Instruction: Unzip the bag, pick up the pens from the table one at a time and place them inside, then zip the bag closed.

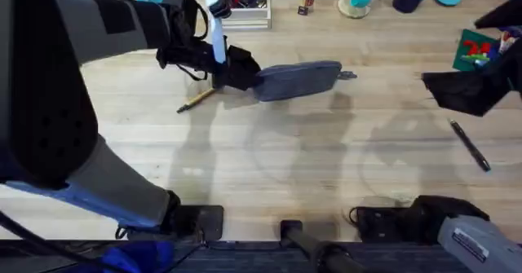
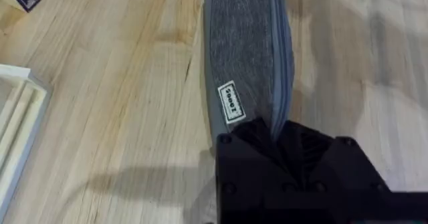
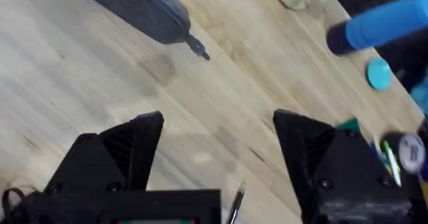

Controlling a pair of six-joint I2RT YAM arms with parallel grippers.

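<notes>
Blue-grey bag – clamped by left gripper | right gripper spread wide | 2 pens on table

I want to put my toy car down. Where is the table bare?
Bare wood lies between the bag and the arm bases, left of the dark pen. The far edge is crowded, and the left claw holds the bag's end.

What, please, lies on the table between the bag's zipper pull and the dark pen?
Only bare table. The overhead view shows plain wood between the bag, its zipper pull, and the dark pen.
</notes>
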